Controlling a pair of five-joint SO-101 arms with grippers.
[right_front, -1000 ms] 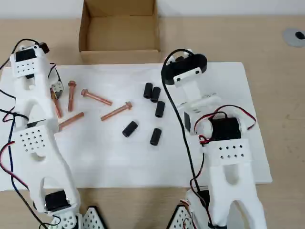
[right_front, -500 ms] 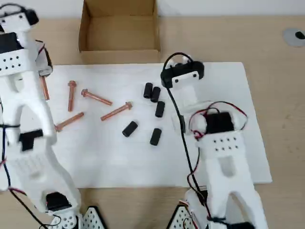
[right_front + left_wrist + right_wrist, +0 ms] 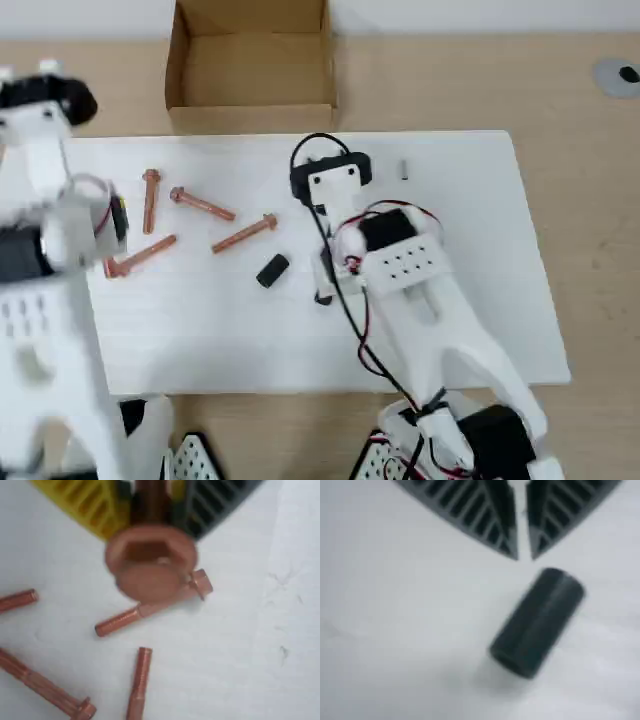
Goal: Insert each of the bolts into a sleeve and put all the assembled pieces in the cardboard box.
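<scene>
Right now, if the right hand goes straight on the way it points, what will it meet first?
Probably the sleeve just ahead of the right hand, lying on the sheet; depth is unclear.

Bright, even light from above. White sheet [image 3: 200, 330] reflects strongly, near glare. Soft, faint shadows lie close beside the bolt [image 3: 150, 611] and the sleeve [image 3: 537, 622].

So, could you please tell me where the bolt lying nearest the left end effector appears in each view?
High view: the lying bolt is at the white sheet's left edge.
Left wrist view: mid-picture, partly behind the held bolt.
Right wrist view: not in it.
Shared landmark: the white sheet.
</scene>
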